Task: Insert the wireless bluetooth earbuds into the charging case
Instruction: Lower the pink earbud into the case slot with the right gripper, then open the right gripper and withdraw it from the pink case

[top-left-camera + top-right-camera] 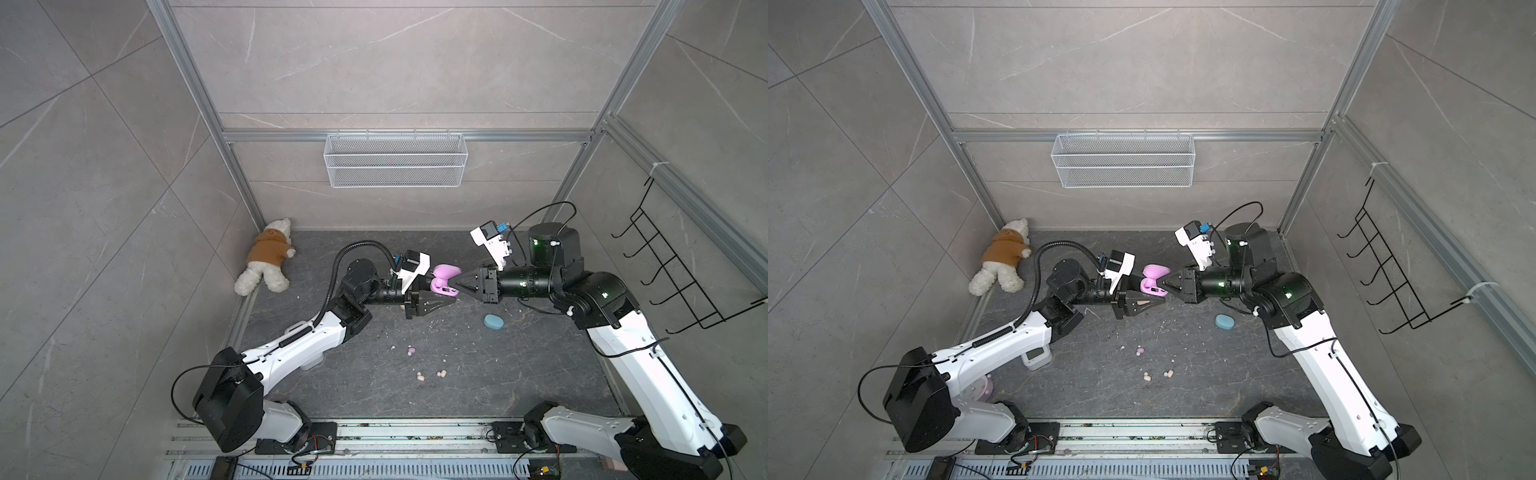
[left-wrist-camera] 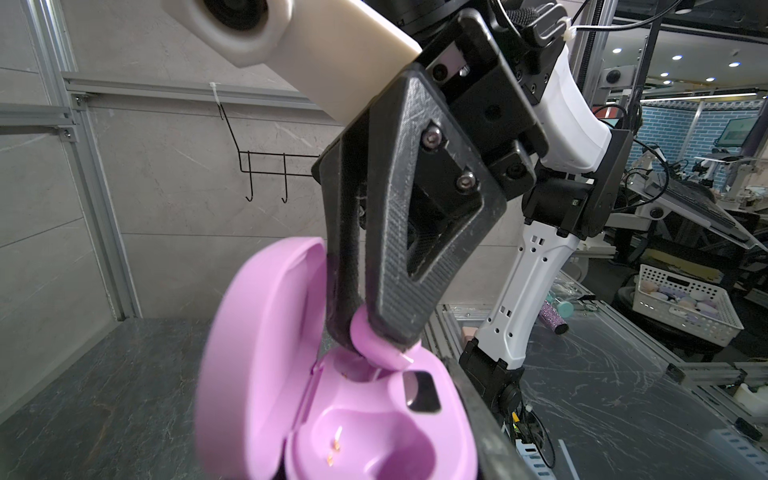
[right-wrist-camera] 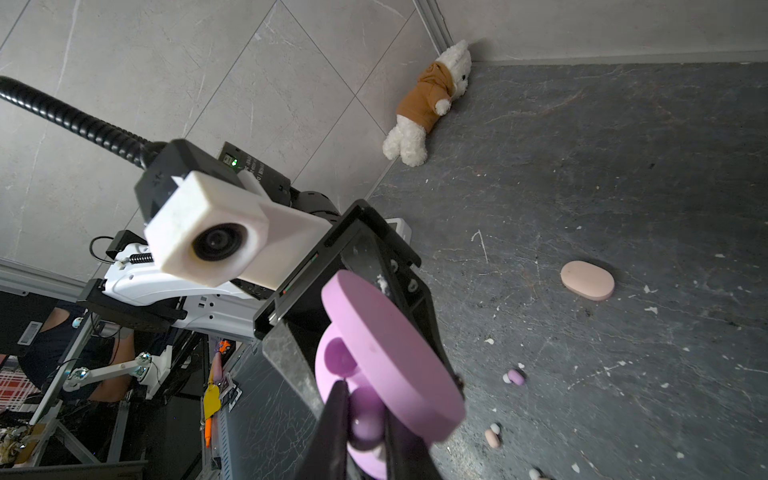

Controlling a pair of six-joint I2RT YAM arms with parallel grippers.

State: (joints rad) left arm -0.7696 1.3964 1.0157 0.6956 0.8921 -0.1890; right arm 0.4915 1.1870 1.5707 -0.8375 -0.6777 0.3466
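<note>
My left gripper (image 1: 445, 294) is shut on the base of a lilac charging case (image 1: 446, 279) (image 1: 1156, 280), held above the table with its lid (image 2: 257, 353) swung open. My right gripper (image 1: 457, 286) (image 3: 368, 419) comes from the opposite side, shut on a lilac earbud (image 3: 368, 424) (image 2: 372, 340). That bud sits at the mouth of one socket of the case (image 2: 374, 436); the other socket is empty, its gold contacts showing. Loose earbuds lie on the table nearer the front: a lilac-pink one (image 1: 411, 352) and two peach ones (image 1: 420, 377) (image 1: 441, 373).
A shut light blue case (image 1: 494, 322) lies under the right arm, and a shut peach case (image 3: 587, 280) lies below the left gripper. A teddy bear (image 1: 268, 257) is in the back left corner. A wire basket (image 1: 395, 160) hangs on the back wall and a hook rack (image 1: 673, 270) on the right wall. White specks dot the table.
</note>
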